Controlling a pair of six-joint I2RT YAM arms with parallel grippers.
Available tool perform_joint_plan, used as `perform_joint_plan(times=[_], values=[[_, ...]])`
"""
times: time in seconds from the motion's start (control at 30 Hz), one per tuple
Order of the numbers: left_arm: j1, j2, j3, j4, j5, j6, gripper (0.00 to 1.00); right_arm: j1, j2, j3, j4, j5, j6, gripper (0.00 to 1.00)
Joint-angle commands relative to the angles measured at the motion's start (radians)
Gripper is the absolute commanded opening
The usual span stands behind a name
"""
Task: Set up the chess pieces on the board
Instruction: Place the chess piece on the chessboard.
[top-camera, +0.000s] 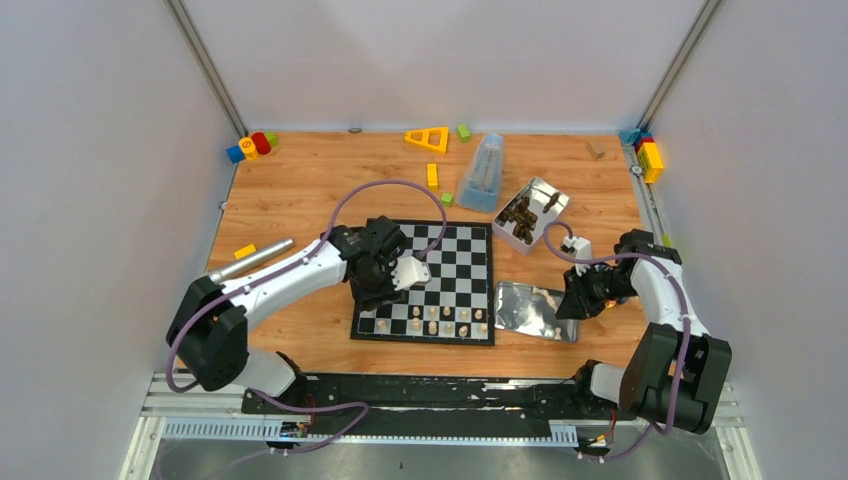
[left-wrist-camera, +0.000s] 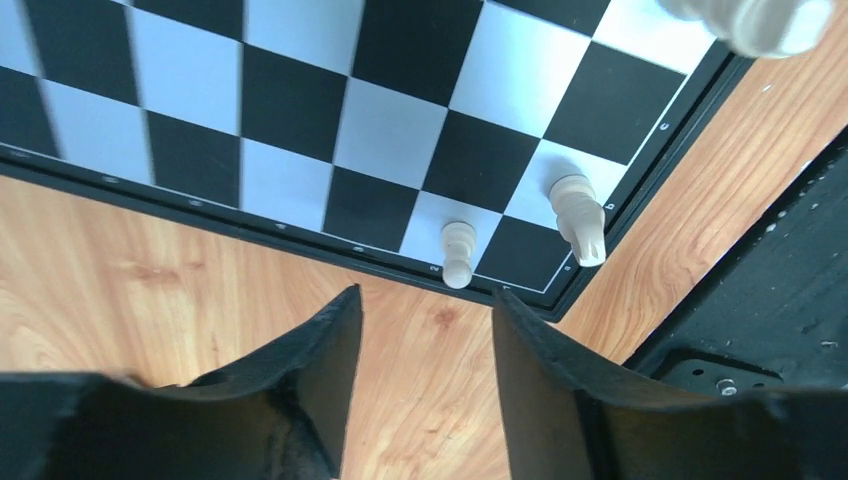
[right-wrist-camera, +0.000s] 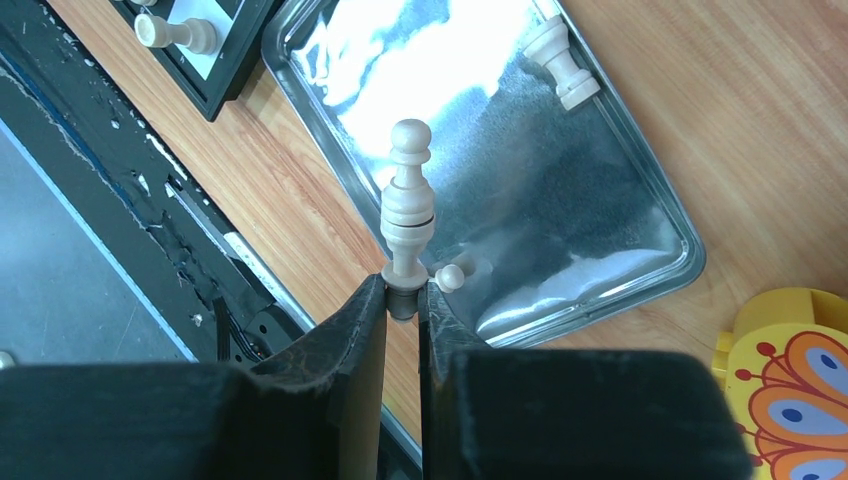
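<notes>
The black-and-white board (top-camera: 452, 262) lies in the middle of the table, with several cream chess pieces (top-camera: 447, 321) standing in its near rows. My left gripper (top-camera: 375, 290) hovers over the board's near-left part. In the left wrist view this gripper (left-wrist-camera: 425, 300) is open and holds nothing, above bare wood just outside the rim; a pawn (left-wrist-camera: 457, 253) and a knight (left-wrist-camera: 580, 218) stand at the board's corner (left-wrist-camera: 560, 290). My right gripper (right-wrist-camera: 402, 290) is shut on the base of a tall cream piece (right-wrist-camera: 408, 205), over the edge of the shiny tin lid (right-wrist-camera: 640, 210).
Another cream piece (right-wrist-camera: 562, 62) lies in the lid, and a small one (right-wrist-camera: 450, 277) sits by my right fingertips. An open tin (top-camera: 545, 195) of dark pieces and a blue metronome-like object (top-camera: 483, 172) stand behind the board. Coloured blocks (top-camera: 250, 146) line the far edge. A metal cylinder (top-camera: 250, 260) lies left.
</notes>
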Motion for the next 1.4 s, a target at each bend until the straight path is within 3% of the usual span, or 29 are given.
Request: perform_joint_plan(times=[0.0, 0.13, 0.33, 0.47, 0.53, 0.9, 1.37], values=[[0.013, -0.115, 0.084, 0.03, 0.06, 0.024, 0.61, 0.032, -0.022, 0.047, -0.019, -0.068, -0.027, 0.01], [0.014, -0.173, 0.14, 0.089, 0.198, 0.051, 0.69, 0.071, -0.033, 0.092, -0.054, -0.14, -0.025, 0.01], [0.014, -0.187, 0.167, 0.296, 0.559, 0.071, 0.71, 0.186, -0.042, 0.175, -0.12, -0.249, -0.003, 0.01], [0.013, -0.08, 0.244, 0.391, 0.804, 0.061, 0.69, 0.294, -0.043, 0.225, -0.12, -0.272, 0.039, 0.01], [0.011, -0.019, 0.287, 0.425, 0.863, 0.059, 0.68, 0.349, -0.035, 0.248, -0.115, -0.288, 0.062, 0.01], [-0.041, 0.159, 0.377, 0.547, 1.004, 0.062, 0.64, 0.476, 0.024, 0.346, -0.085, -0.358, 0.132, 0.01], [-0.075, 0.222, 0.394, 0.569, 1.052, 0.047, 0.52, 0.497, 0.03, 0.342, -0.063, -0.348, 0.157, 0.0]])
